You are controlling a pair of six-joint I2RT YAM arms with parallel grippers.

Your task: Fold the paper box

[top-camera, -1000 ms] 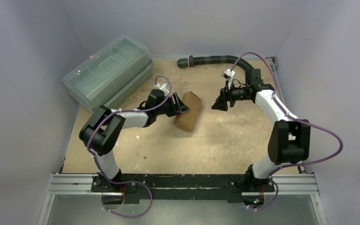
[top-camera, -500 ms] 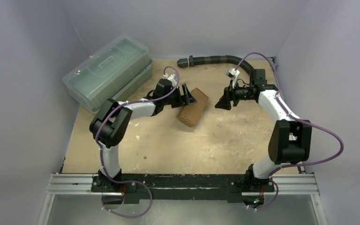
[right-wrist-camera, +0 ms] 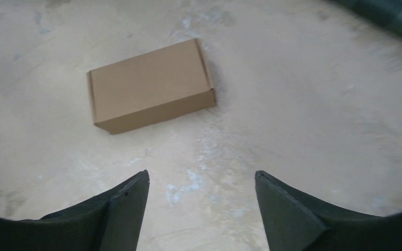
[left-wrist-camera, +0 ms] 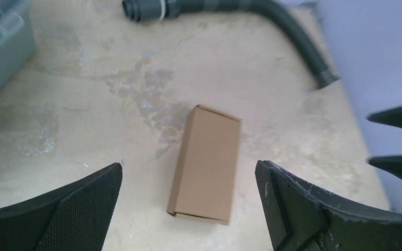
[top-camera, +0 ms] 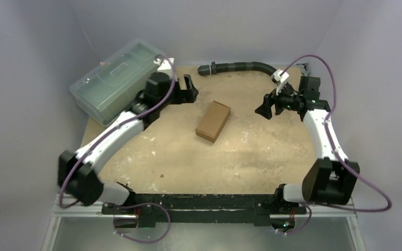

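Sand-coloured and scuffed, the table (top-camera: 162, 157) sits inside a pale-walled booth. The box (top-camera: 213, 121) lies alone near its middle, flat on a broad face. Its flaps are all closed into a small brown carton, and in the overhead view its long axis slants from near-left to far-right. We see neither arm touching it. Our left gripper (top-camera: 191, 89) hangs well off to the box's far left, just beside the bin (top-camera: 118, 83), with jaws spread wide and nothing between them. Our right gripper (top-camera: 266, 109) hangs well apart on the other side, near the bend of the hose (top-camera: 235, 66), its jaws likewise parted and empty. Both wrist cameras look down on the carton from opposite sides.

We judge the folding all but finished, so the step in hand is the release and check. To do it well, we would hold both pairs of jaws apart and clear of the box, so that no pad drags it or lifts a flap. In the left wrist view a thin lip shows along the near end, and we cannot tell whether that tab is fully seated. If it needs a press, we would come straight down on the lid near that end with one gripper while the other steadies the far end. The touch should be light, because thin card dents. The left arm should mind the bin at its side.
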